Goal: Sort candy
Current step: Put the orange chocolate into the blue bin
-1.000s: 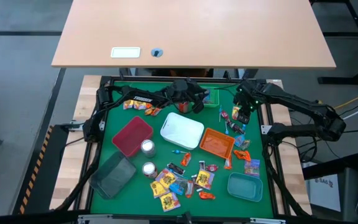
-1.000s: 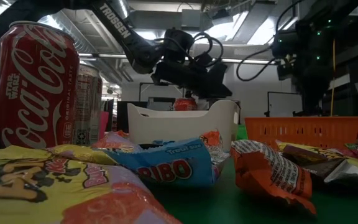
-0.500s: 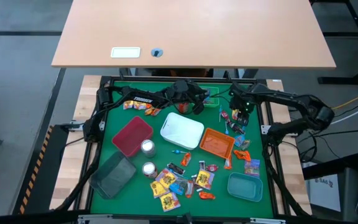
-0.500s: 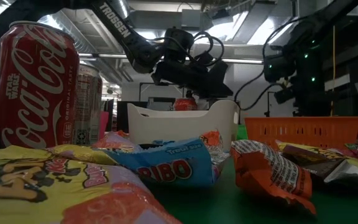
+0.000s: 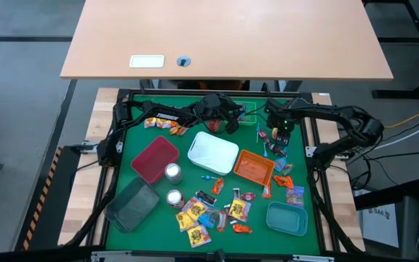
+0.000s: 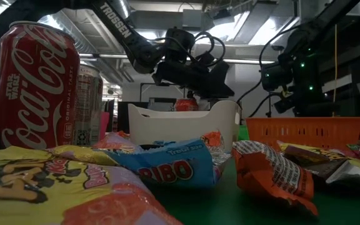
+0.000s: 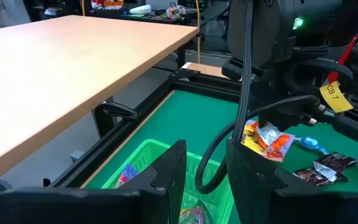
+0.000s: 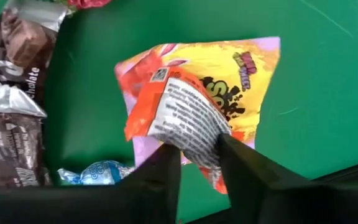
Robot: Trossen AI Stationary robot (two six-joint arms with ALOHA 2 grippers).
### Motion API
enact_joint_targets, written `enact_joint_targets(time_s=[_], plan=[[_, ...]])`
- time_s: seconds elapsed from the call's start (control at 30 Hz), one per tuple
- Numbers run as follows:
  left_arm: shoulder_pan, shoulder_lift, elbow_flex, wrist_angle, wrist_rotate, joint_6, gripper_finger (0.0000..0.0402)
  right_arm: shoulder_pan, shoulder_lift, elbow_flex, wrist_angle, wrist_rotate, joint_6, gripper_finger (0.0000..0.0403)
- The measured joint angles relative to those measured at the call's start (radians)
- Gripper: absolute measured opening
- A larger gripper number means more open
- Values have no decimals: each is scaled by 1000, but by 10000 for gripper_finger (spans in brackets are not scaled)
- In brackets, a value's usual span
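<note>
Candy [image 5: 217, 211] lies loose across the near half of the green bench [image 5: 195, 175] in the high view, with more strewn down the right side beside the orange tray [image 5: 254, 167]. A white tray [image 5: 212, 152], a red tray [image 5: 154, 158], a grey tray [image 5: 132, 205] and a teal tray [image 5: 286, 218] sit around it, and two cans [image 5: 173, 185] stand to the right of the red and grey trays. Both arms reach to the far edge: the left pincer [image 5: 228, 120] hangs by a green tray [image 5: 246, 114], the right pincer [image 5: 282, 132] over the sweets at the far right.

Low view: a cola can [image 6: 37, 84] stands at the left behind yellow and blue packets [image 6: 167, 164], an orange wrapper [image 6: 274, 175] lies to the right. The left pincer [image 6: 212, 81] hangs above the white tray [image 6: 183, 122]; the right arm hangs above the orange tray [image 6: 305, 131].

Left wrist view: the left pincer [image 7: 205, 168] is narrowly parted with nothing between its fingers, over the green tray [image 7: 148, 158], which holds a few sweets. A yellow-orange packet [image 7: 263, 138] lies beyond, under the right arm.

Right wrist view: the right pincer [image 8: 197, 155] has its fingers on either side of an orange wrapper [image 8: 182, 121] lying on a yellow packet [image 8: 241, 81]; whether it grips the wrapper I cannot tell. Dark bars [image 8: 11, 93] lie beside.
</note>
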Motion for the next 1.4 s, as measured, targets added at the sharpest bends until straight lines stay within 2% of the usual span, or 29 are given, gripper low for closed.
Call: enact_joint_targets(time_s=[0.23, 0.47, 0.6, 0.77, 0.9, 1.07, 1.4], plan=[[0, 0, 0, 0, 0, 1, 104, 0, -1, 2, -4, -3, 1, 11], [0, -1, 0, 8, 0, 1, 104, 0, -32, 37, -77, -18, 21, 16], [0, -1, 0, 8, 0, 1, 104, 0, -73, 75, -111, -27, 37, 6], [0, -4, 0, 25, 1, 2, 104, 0, -132, 117, -122, -112, 82, 7], [0, -4, 0, 60, 7, 2, 104, 16, -174, 144, -134, -222, 125, 4], [1, -5, 0, 84, 7, 3, 104, 134, -228, 151, -134, -298, 204, 4], [0, -5, 0, 84, 7, 3, 104, 546, -277, 151, -135, -290, 527, 3]])
